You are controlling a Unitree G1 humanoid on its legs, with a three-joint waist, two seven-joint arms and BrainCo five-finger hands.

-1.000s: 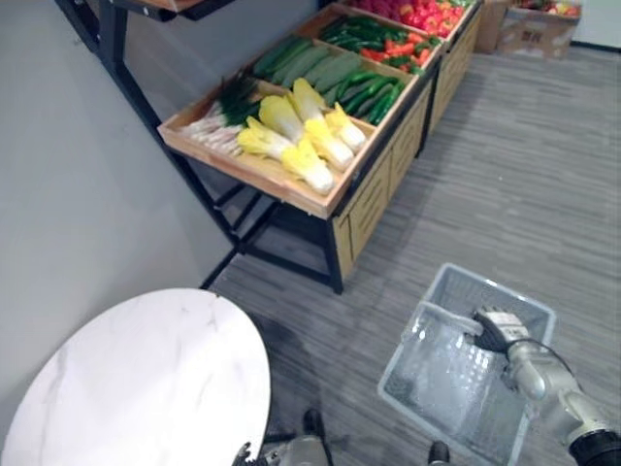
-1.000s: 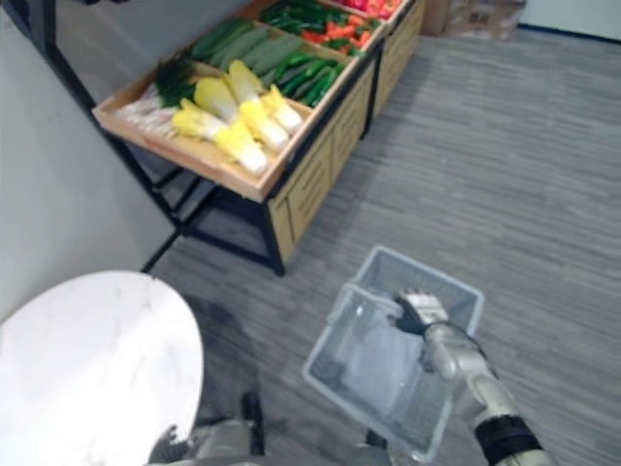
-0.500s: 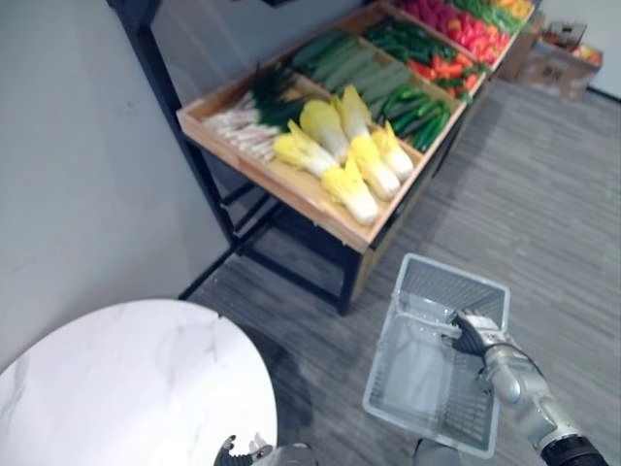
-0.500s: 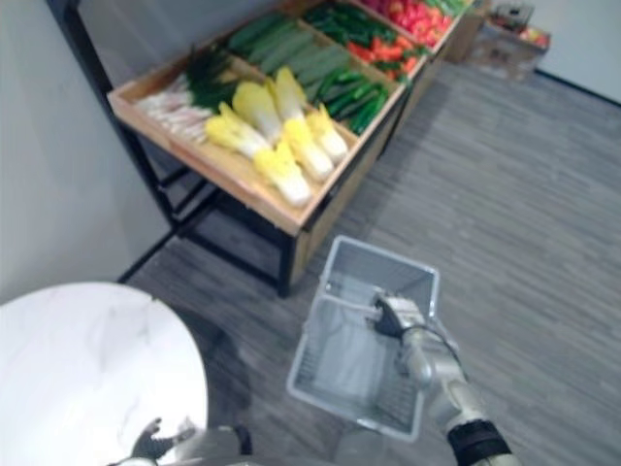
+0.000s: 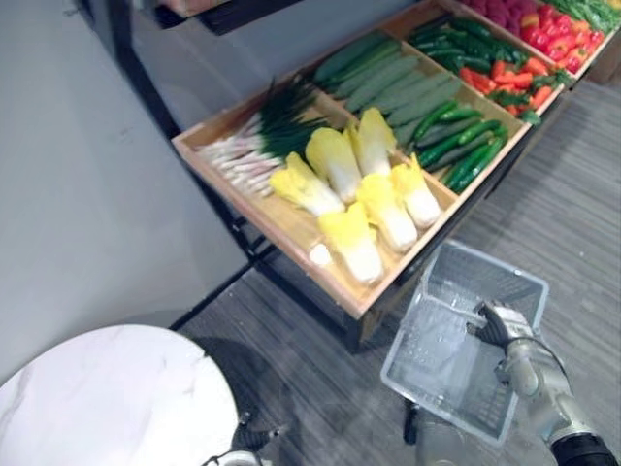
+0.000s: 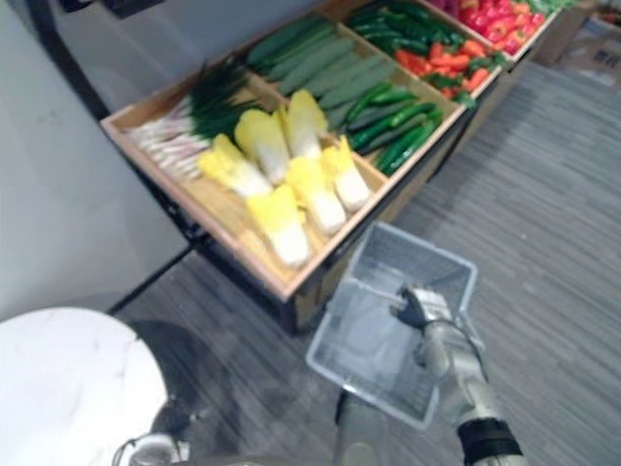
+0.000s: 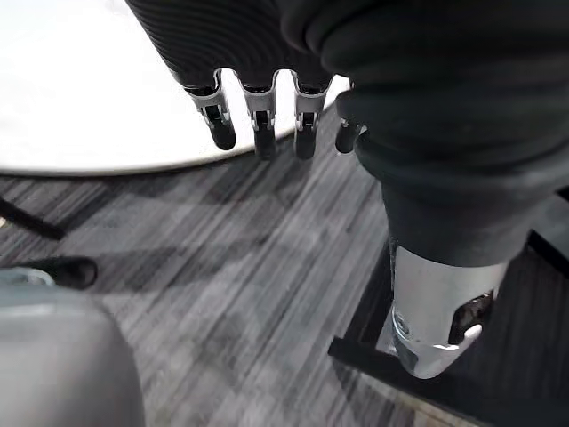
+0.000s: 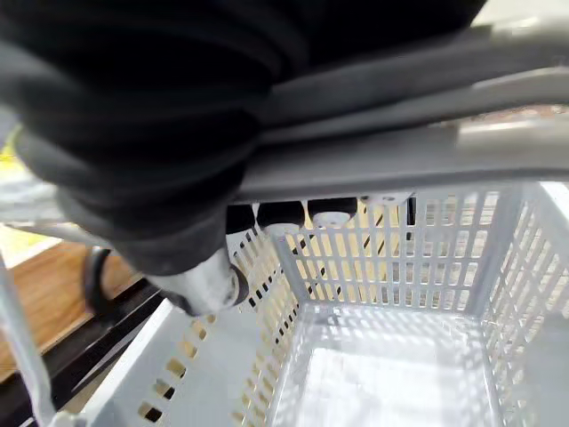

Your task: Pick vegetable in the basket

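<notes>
Hold basket (image 5: 437,351) level in right robot hand (image 5: 497,325) clenched on its handle (image 8: 400,156); reach slack-fingered left robot hand (image 7: 259,100) toward cabbages (image 5: 374,209).

Beyond the fingers (image 5: 483,315) of the right hand (image 5: 503,328) runs a long, black-framed wooden display stand (image 5: 277,221), set against a plain grey wall (image 5: 78,175). Grey wood-grain floor (image 5: 572,184) lies below and around them. Well to their left sits a round white marble-look worktop (image 5: 107,398). Far past them is perhaps a cardboard box (image 6: 594,49).
</notes>
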